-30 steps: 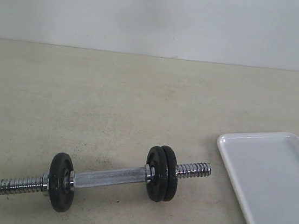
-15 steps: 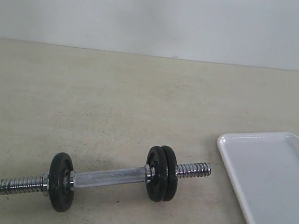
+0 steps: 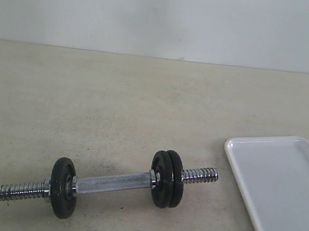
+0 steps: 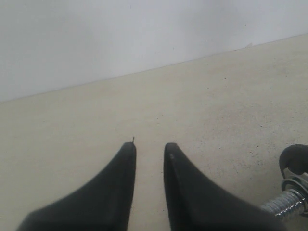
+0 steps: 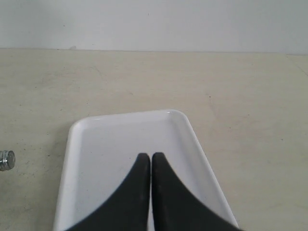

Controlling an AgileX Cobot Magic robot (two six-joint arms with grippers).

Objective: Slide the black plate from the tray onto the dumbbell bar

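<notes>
One pale desk (image 3: 146, 92) carries everything. My right jaws (image 5: 151, 156) are pressed together, holding nothing, right over the white tray (image 5: 120, 139). The dumbbell bar (image 3: 112, 182) lies well apart from them, with one threaded end just beside my left jaws (image 4: 149, 149), which stand narrowly parted and grip nothing. Two black plates (image 3: 167, 179) touch on the bar's tray-side end; a single plate (image 3: 64, 188) sits nearest my left jaws.

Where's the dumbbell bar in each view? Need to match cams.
Exterior: dumbbell bar lies across the picture's lower left to middle.
Left wrist: only one threaded end, in the picture's lower right corner.
Right wrist: just its end tip at the picture's left edge, beside the tray.
Shared: table-wall seam, in all three.
</notes>
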